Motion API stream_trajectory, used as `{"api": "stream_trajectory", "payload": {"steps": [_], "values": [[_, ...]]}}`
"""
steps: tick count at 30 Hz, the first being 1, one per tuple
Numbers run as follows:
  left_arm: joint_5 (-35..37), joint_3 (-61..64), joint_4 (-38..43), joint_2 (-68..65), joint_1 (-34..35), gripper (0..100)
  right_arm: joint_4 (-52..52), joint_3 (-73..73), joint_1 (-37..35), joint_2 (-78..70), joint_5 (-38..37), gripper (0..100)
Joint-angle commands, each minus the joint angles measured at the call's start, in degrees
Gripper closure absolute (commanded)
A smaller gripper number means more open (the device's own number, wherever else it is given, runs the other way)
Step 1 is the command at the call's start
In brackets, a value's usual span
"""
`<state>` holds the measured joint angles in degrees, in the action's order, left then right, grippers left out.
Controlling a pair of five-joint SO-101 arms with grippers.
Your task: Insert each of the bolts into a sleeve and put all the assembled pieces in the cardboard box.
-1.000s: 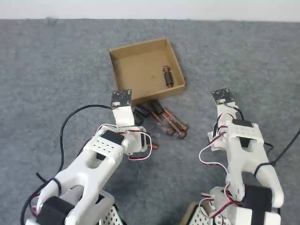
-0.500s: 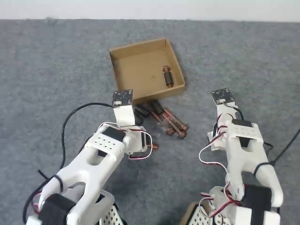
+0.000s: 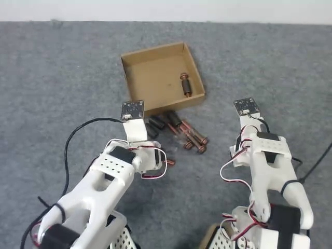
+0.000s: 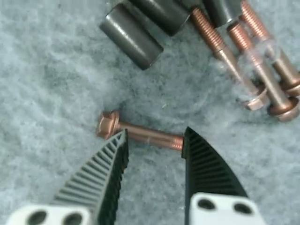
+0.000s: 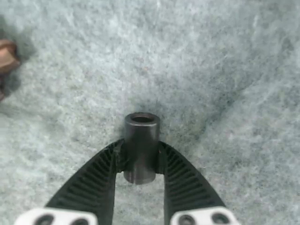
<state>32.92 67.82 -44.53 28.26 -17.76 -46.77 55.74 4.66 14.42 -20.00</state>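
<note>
Left arm (image 3: 111, 171) is sitting low over the grey carpet (image 3: 62, 78), at the near left of the parts pile. Left gripper (image 4: 155, 138) is hanging with its jaws parted to a middling gap and nothing clamped between them. One copper bolt (image 4: 145, 135) is lying flat on the carpet across that gap. Its hex head is sitting just beside one fingertip and its threaded end just beside the other. I cannot tell whether either tip is touching it.

Beyond the bolt a loose dark sleeve (image 4: 131, 40) is lying on its side, with a second sleeve (image 4: 164, 11) just beside it. To their right, several more bolts (image 4: 262, 79) are lying in a heap, touching one another.

In the high view this pile (image 3: 181, 129) is resting just in front of the cardboard box (image 3: 155, 52). The box is standing open-topped, and one assembled piece (image 3: 185, 84) is lying inside near its right wall.

Right arm (image 3: 267, 155) is standing well apart from the pile, on the right. Right gripper (image 5: 140, 152) is pinching a dark sleeve (image 5: 142, 138) narrowly between both jaws, the open bore showing past the fingertips. Carpet is lying behind it, and I cannot tell whether the sleeve is touching it.
</note>
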Motion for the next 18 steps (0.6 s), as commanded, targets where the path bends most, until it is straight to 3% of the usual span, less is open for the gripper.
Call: {"api": "stream_trajectory", "payload": {"steps": [1, 7, 18], "values": [[0.7, -4.0, 1.3, -6.9, 0.2, 82, 0.7, 0.2, -1.0, 3.0, -0.8, 99.1], [2.6, -8.4, -1.9, -12.7, 0.3, 82, 0.7, 0.2, -1.0, 3.0, -0.8, 99.1], [2.3, -11.2, -8.0, -9.1, -0.1, 82, 0.7, 0.2, -1.1, 3.0, -0.8, 99.1]]}}
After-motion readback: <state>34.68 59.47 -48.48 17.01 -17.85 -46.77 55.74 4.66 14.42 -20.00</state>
